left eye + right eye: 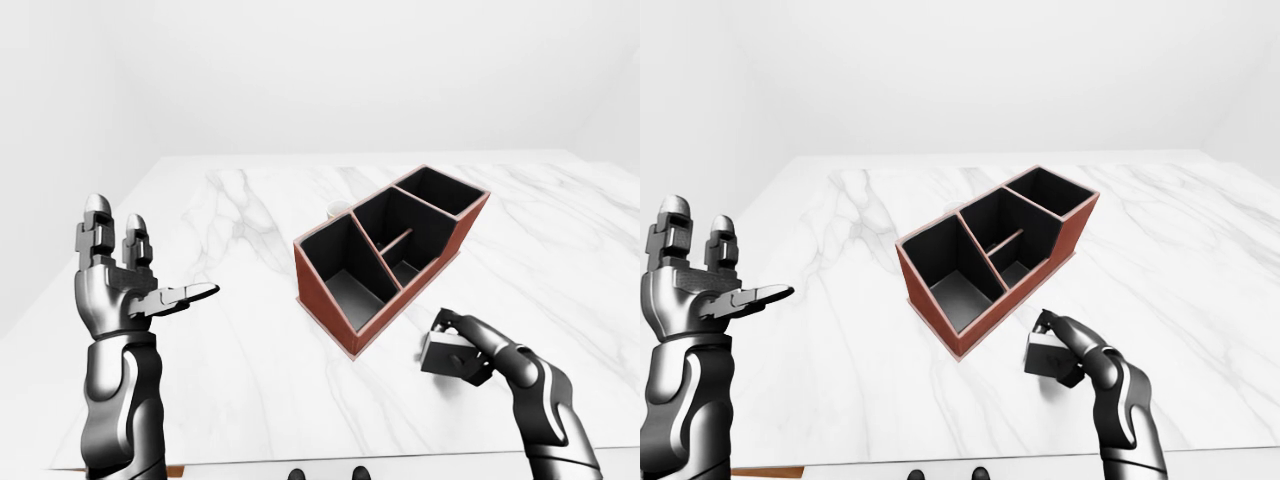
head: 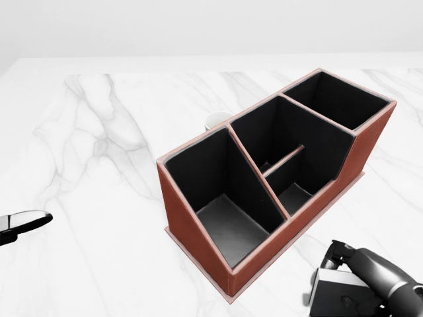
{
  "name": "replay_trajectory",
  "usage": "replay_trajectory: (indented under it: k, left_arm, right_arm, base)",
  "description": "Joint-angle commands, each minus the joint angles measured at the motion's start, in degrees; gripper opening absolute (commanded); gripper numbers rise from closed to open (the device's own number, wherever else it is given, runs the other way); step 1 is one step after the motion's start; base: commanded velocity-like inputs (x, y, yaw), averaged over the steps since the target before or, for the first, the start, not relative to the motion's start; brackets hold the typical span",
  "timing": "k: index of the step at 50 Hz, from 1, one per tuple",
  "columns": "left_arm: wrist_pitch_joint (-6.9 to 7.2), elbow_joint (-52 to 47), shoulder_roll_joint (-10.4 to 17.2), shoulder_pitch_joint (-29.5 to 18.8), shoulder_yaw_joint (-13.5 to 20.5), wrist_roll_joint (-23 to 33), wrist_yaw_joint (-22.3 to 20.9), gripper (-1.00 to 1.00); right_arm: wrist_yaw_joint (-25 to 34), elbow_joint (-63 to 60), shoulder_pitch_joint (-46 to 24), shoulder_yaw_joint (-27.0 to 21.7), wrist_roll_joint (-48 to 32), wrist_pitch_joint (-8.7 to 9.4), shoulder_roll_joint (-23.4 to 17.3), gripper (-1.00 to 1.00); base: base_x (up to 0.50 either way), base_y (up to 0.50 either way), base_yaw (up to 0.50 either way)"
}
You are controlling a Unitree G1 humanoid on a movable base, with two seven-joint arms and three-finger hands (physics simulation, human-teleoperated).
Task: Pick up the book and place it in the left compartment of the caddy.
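Right hand clamped on the book, low on the marble table, just right of the red-brown caddy. Left hand raised at far left, fingers spread apart, holding nothing. No readable writing on book or caddy.

Bright, even, diffuse light; no single source evident. Render sharp throughout, no blur, no edge distortion. White marble counter near overexposed, blending into pale walls. Only faint soft shadows beneath the caddy; its interior very dark. Glossy highlights on metallic arms.
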Motion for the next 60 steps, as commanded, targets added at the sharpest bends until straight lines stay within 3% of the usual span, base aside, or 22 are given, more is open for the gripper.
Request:
replay_trajectory:
  k: [1,14,36,48,54,60]
  left_arm:
    - [0.0,-0.25,-0.03,0.09,-0.07,-0.12,0.06,1.0]
    - [0.0,-1.06,-0.21,0.42,0.1,-0.24,-0.09,1.0]
    - [0.0,-1.08,-0.45,0.6,-0.1,0.02,-0.21,1.0]
    - [0.0,-1.11,-0.7,0.7,-0.55,0.51,-0.17,1.0]
    - [0.0,-1.0,-0.66,0.58,-0.56,0.5,-0.11,1.0]
    - [0.0,-1.35,-0.73,0.67,-0.64,0.54,-0.08,1.0]
  right_arm:
    - [-0.01,-12.02,0.39,-1.74,-2.76,0.0,0.42,-1.0]
    - [-0.01,-26.05,-0.03,-3.6,-12.88,0.0,2.18,-1.0]
    - [-0.01,-39.65,-8.92,1.76,-30.09,0.0,6.2,-1.0]
    - [-0.01,-42.87,-12.52,2.01,-33.44,0.0,6.8,-1.0]
    - [-0.01,-44.53,-13.41,4.68,-33.23,0.0,4.84,-1.0]
    - [-0.01,-46.78,-13.95,11.72,-30.09,0.0,-1.67,-1.0]
  base:
    - [0.0,0.0,0.0]
    - [0.0,0.0,0.0]
    - [0.0,0.0,0.0]
    - [0.0,0.0,0.0]
    - [0.0,0.0,0.0]
    - [0.0,0.0,0.0]
